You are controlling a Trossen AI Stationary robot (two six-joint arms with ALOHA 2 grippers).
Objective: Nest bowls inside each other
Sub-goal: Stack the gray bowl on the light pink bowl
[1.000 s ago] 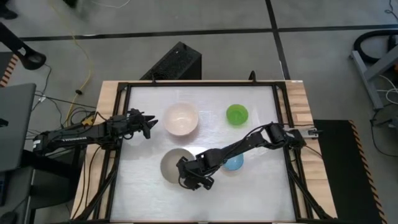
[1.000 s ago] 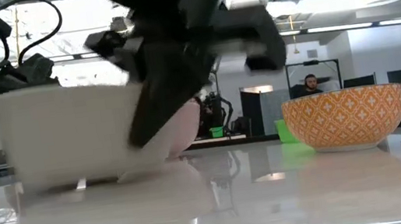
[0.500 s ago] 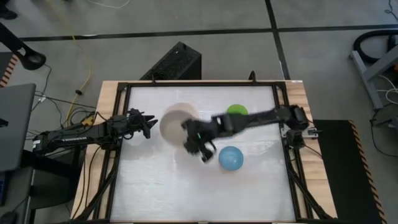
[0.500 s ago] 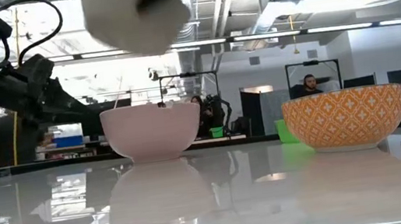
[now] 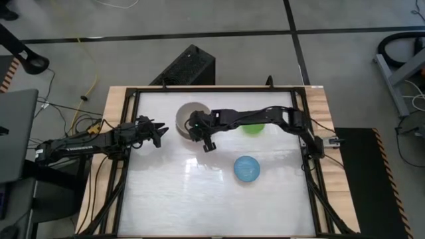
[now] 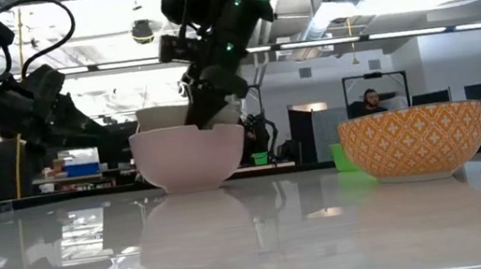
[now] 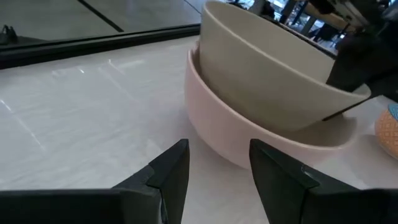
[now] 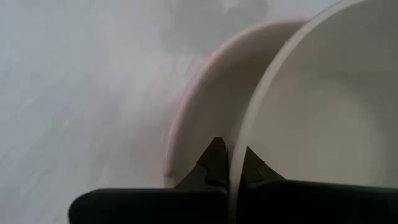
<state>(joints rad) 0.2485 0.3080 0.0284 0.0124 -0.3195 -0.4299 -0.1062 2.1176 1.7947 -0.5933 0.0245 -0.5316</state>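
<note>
The beige-grey bowl [image 5: 188, 114] sits tilted inside the pale pink bowl [image 6: 189, 159] at the far middle of the table, with my right gripper [image 8: 231, 163] shut on its rim. The blue bowl [image 5: 246, 168], orange-patterned on the outside, stands on its base right of the table's middle. The green bowl [image 5: 253, 125] stands behind it, partly hidden under my right arm. My left gripper [image 7: 217, 167] waits open just left of the pink bowl, touching nothing. My right gripper pinches the beige-grey bowl's rim [image 8: 239, 138], one finger inside the bowl and one outside, on the side toward the table's near edge. The fingers slant down from above. The bowl is tilted, its lower part [image 7: 292, 118] inside the pink bowl.
A black frame [image 5: 130, 166] borders the white table top. Free room lies across the near half of the table, left of the blue bowl. People and desks show in the room beyond the far edge.
My right gripper has lifted the beige-grey bowl off the table's near middle, carried it toward the far edge while turning, and lowered it tilted into the pink bowl. The pink, blue and green bowls have stayed where they were.
</note>
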